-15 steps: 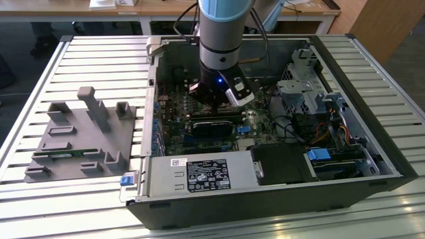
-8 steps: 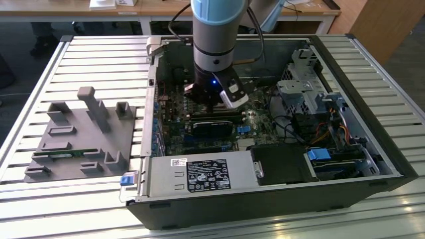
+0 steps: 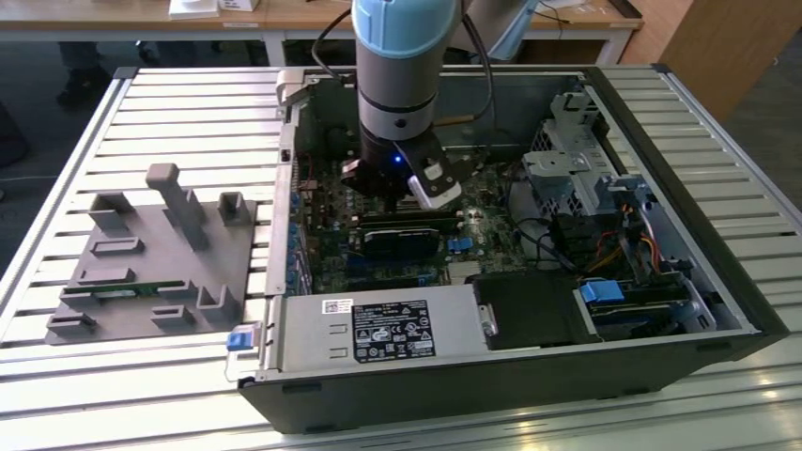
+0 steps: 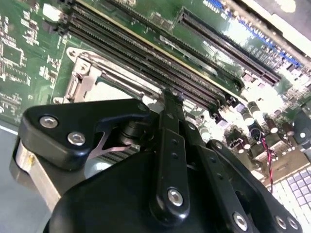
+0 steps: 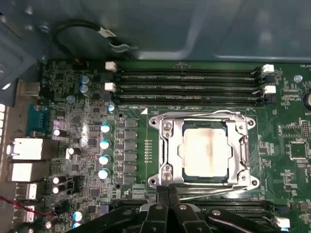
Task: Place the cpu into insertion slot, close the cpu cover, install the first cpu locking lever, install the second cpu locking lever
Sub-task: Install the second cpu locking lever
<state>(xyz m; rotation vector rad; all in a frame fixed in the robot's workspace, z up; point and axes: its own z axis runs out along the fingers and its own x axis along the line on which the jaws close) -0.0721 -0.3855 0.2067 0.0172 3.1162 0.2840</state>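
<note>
In the first wrist view the cpu (image 5: 205, 149), a dull silver square, lies in the insertion slot (image 5: 204, 177) on the green board. The shiny cpu cover (image 5: 168, 145) lies flat around it, with thin wire levers running along the frame's edges. My gripper (image 5: 168, 192) hangs just off the socket's edge, its two black fingers pressed together with nothing visible between them. The second wrist view puts the gripper (image 4: 167, 97) right beside the cover (image 4: 83, 77), next to the memory slots. In the exterior view the gripper (image 3: 420, 193) reaches down inside the open computer case.
Long black memory slots (image 5: 189, 85) run beside the socket. Round capacitors (image 5: 104, 150) and rear ports (image 5: 24, 150) stand nearby. The case holds a power supply (image 3: 376, 329) and a drive cage (image 3: 570, 160). A grey fixture plate (image 3: 150, 263) lies on the slatted table at the exterior view's left.
</note>
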